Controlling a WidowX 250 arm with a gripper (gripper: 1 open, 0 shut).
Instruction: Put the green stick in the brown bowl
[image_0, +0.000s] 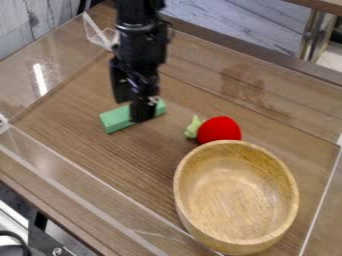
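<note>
The green stick (115, 121) lies flat on the wooden table, left of centre, and its middle is hidden behind my gripper. My gripper (135, 104) points down right over the stick, open, with one dark finger (123, 92) on each side of it. Whether the fingers touch the stick I cannot tell. The brown bowl (238, 200) stands at the front right, upright and holding nothing, well apart from the gripper.
A red round toy with green leaves (218, 128) lies between the stick and the bowl, just behind the bowl's rim. Clear plastic walls (40, 150) border the table. A small clear stand (102, 36) sits at the back left.
</note>
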